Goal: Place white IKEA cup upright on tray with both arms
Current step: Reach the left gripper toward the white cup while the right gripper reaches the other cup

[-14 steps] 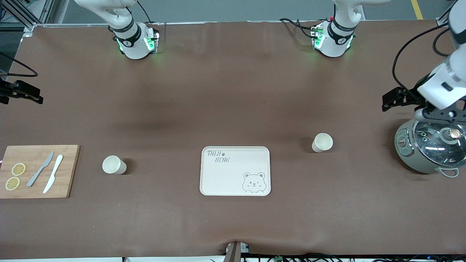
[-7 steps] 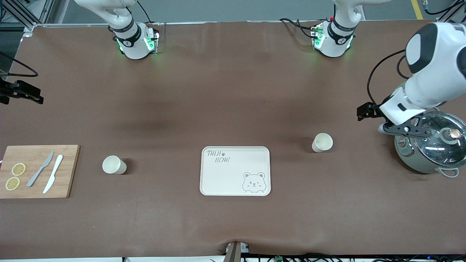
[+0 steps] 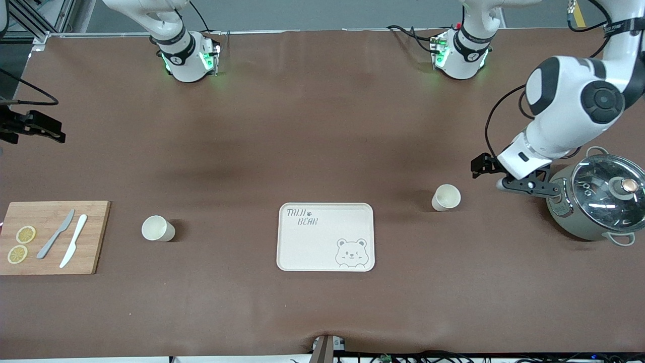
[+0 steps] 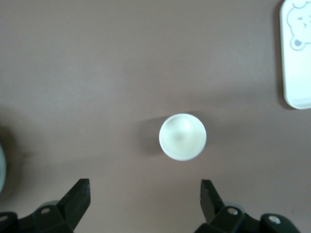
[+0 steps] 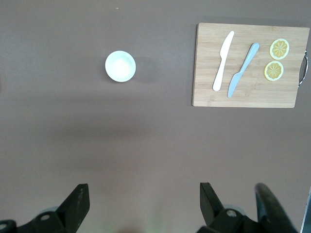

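Cup point(image 4: 182, 137) just ahead of open left claw point(image 4: 145, 193)

Two upright cups point(image 3: 446, 197) flank the tray point(image 3: 325, 237), apparently untouched.

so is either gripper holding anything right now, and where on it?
No. The left gripper is open over the table, short of the cup near the pot. The right gripper is open too, over bare table.
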Robot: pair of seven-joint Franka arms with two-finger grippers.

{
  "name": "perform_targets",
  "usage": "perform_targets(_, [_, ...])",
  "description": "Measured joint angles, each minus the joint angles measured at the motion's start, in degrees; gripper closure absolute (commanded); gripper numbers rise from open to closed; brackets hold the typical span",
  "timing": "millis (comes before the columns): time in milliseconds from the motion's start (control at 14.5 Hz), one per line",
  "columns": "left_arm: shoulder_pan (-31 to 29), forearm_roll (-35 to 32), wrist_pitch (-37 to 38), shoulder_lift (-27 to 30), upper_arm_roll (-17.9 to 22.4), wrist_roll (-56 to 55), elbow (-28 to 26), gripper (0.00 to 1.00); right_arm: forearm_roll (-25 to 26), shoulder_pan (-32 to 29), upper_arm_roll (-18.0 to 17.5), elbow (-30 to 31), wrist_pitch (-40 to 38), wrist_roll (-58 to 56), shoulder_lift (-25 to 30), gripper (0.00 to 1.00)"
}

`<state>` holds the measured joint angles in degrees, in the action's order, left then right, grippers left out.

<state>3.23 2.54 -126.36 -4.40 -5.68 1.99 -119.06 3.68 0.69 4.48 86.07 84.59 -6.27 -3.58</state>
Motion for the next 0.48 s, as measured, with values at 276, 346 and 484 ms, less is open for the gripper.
perform_targets(276, [0.1, 0.04, -9.85, -0.57, -0.91, -0.33, -6.4, 0.0, -0.04, 1.65, -0.14, 0.62, 4.61, 1.42, -1.85, 0.0])
perform_targets(346, [0.18, 0.04, -11.62, -0.89, -1.06, -0.61, -7.24, 0.0, -0.04, 2.09, -0.15, 0.79, 6.4, 1.43, -3.27, 0.0])
perform_targets(484, [0.35, 0.04, -15.6, -2.2, -1.45, -0.91, -8.55, 0.0, -0.04, 2.8, -0.17, 0.94, 10.56, 1.61, -7.05, 0.0])
